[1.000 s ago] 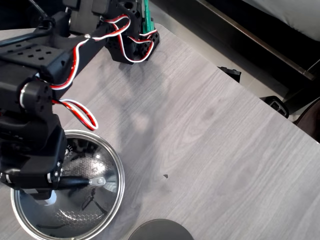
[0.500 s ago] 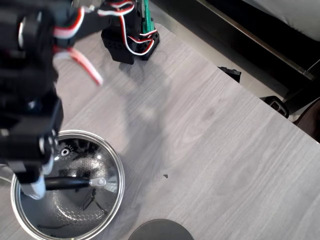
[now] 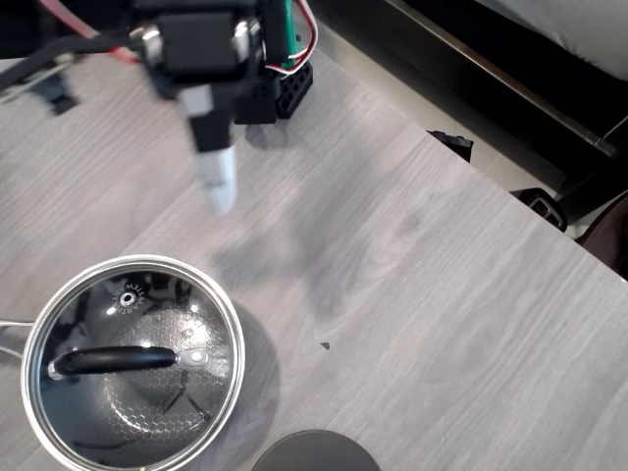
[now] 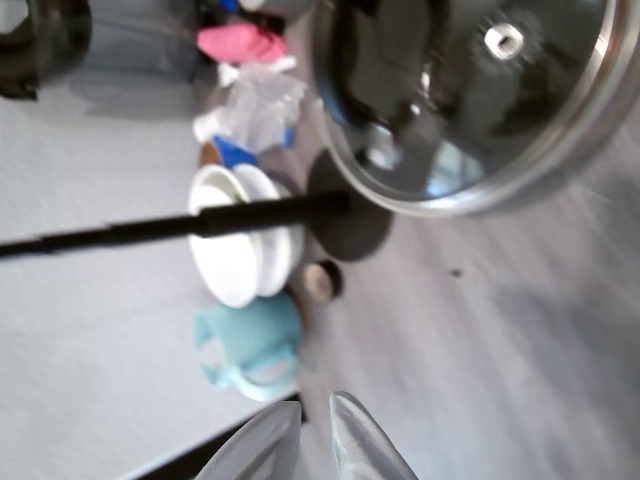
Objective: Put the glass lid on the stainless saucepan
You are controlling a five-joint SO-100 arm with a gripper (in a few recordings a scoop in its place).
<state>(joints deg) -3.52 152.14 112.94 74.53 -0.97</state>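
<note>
Gripper [image 3: 218,186] hangs above bare table near the arm's base, well apart from the pan, its pale fingertips blurred in the overhead view. In the wrist view the two white fingers [image 4: 350,435] stand almost together with only a thin slit between them and nothing held in it. Judgement: an empty, nearly closed pincer clear of the workpiece suits a lid that no longer needs support.

Glass lid [image 3: 132,358] lies on the stainless saucepan [image 3: 228,402] at lower left of the overhead view. Its metal rim runs concentric with the pan's rim all round, with no gap or tilt that can be made out. Black bar handle [image 3: 113,360] lies roughly level across the middle; honeycomb pan floor shows through the glass. Judgement: lid is seated, so the task looks complete or all but.

Pan's own steel handle shows only as a thin loop at the left edge [image 3: 8,337]. A dark grey disc [image 3: 316,452] sits on the table just right of the pan at the bottom edge, not touching it; it plays no part.

Wrist view: lid and pan [image 4: 470,100] at upper right, a dark thin rod crossing the frame, and off-table clutter beyond, namely a white bowl [image 4: 240,235] and a pale blue cup [image 4: 250,345]. Motion blur is heavy there, so fine detail is not readable.
</note>
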